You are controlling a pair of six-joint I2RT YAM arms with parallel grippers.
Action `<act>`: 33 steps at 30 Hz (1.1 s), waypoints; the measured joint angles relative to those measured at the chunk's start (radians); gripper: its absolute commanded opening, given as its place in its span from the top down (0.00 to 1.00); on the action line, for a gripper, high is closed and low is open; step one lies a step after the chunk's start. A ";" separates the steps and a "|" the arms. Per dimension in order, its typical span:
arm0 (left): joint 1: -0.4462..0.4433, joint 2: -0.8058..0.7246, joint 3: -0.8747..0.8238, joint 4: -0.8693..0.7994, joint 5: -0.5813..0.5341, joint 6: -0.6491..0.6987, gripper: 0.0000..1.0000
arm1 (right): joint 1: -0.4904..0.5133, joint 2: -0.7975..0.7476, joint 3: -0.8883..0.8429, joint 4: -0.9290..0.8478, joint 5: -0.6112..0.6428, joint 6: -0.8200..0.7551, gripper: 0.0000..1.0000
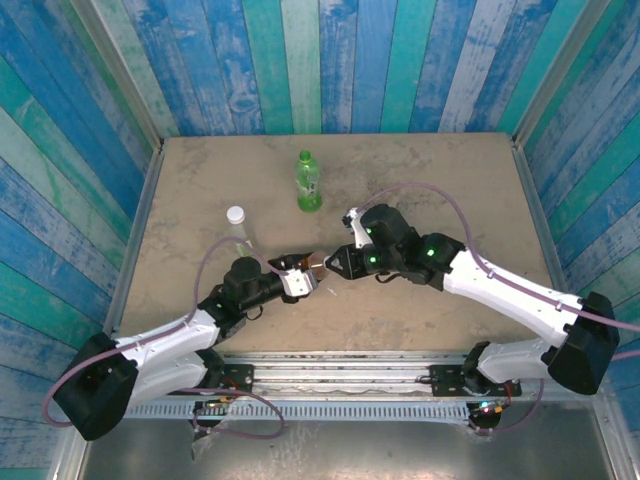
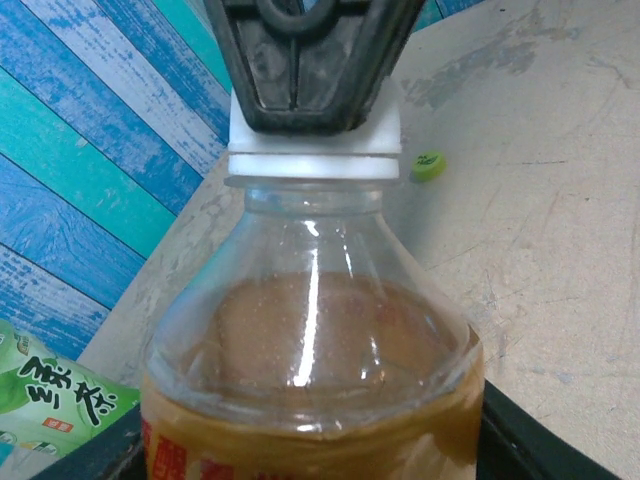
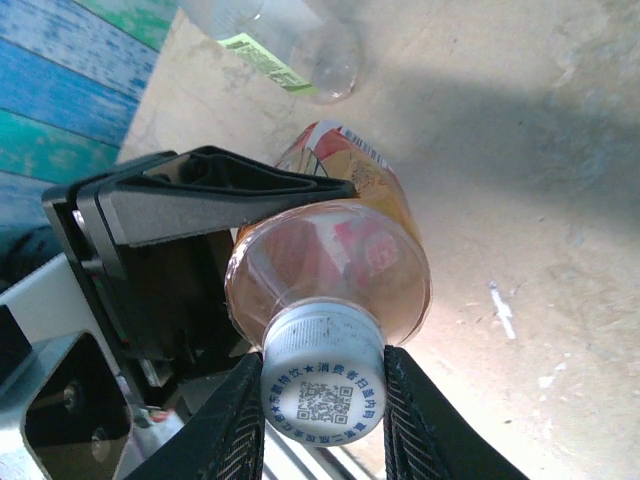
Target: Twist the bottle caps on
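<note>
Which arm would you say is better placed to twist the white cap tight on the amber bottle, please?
The right: its end effector pinches the white cap from both sides, while the left end effector is clamped on the amber bottle, steadying it.

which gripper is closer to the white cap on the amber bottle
Right: the right gripper clamps the white cap; the left gripper grips the amber bottle by its body.

Far-right table (image 1: 470, 180) stands open — green bottle (image 1: 308, 182) and clear bottle (image 1: 237, 228) obstruct centre-left.
</note>
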 measured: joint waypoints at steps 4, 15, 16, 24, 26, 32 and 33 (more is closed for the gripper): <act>-0.001 0.000 0.000 0.003 0.001 0.000 0.47 | -0.021 -0.016 -0.024 0.025 -0.039 0.010 0.76; -0.001 0.024 0.002 0.091 0.042 -0.113 0.50 | -0.043 -0.158 -0.028 0.091 0.008 -0.354 0.23; -0.001 0.039 0.004 0.109 0.054 -0.146 0.50 | -0.043 -0.196 -0.052 0.132 0.014 -0.381 0.23; -0.001 0.172 0.045 0.311 0.160 -0.432 0.51 | -0.043 -0.386 -0.259 0.399 0.036 -0.508 0.27; -0.001 0.197 0.062 0.350 0.184 -0.475 0.51 | -0.043 -0.383 -0.272 0.431 0.032 -0.529 0.28; -0.001 0.214 0.080 0.409 0.220 -0.526 0.50 | -0.043 -0.322 -0.279 0.498 -0.010 -0.541 0.36; -0.001 0.214 0.082 0.413 0.224 -0.529 0.50 | -0.043 -0.308 -0.279 0.503 -0.017 -0.541 0.38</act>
